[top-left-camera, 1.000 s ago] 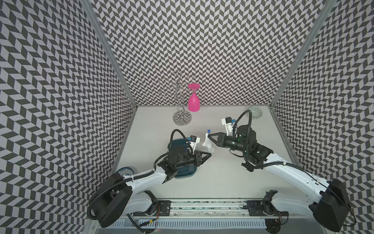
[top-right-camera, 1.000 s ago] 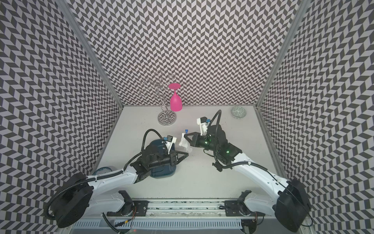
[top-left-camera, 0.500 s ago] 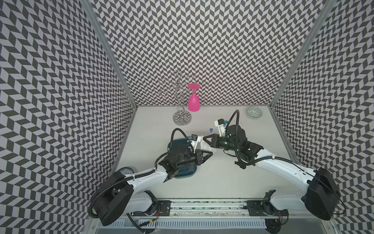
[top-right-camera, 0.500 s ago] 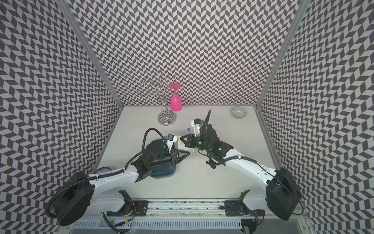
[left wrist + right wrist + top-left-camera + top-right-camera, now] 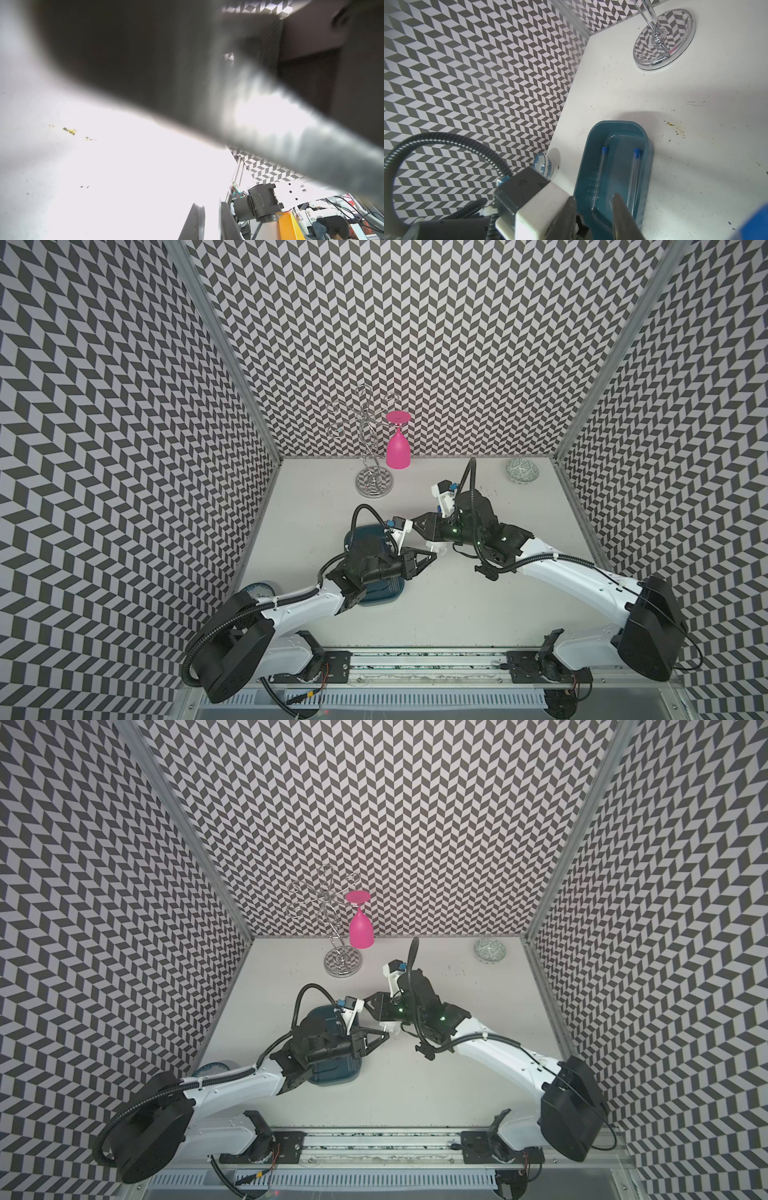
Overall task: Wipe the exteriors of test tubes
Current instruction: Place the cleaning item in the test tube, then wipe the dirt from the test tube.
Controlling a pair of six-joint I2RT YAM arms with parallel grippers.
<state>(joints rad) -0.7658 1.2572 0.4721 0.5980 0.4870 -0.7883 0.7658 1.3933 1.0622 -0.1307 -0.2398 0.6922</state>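
Though the left gripper (image 5: 432, 559) is pinched shut nearest me, I cannot tell whether it clamps anything; under its arm two capped test tubes (image 5: 633, 176) lie side by side in the teal tray (image 5: 588, 149), and just beyond, the right gripper (image 5: 593, 196) stands parted, the tray showing between its jaws, white tissue (image 5: 438, 548) close by both.

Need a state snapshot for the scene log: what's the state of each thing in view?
left gripper: shut; any held thing too blurred to tell.
right gripper: open, nothing between its jaws.
test tubes: three visible, capped, two lying flat.
teal tray: right side up, holds two tubes.
tissue: crumpled, by the left gripper's tip.
wire rack: upright.
pink glass: upside down beside the rack.
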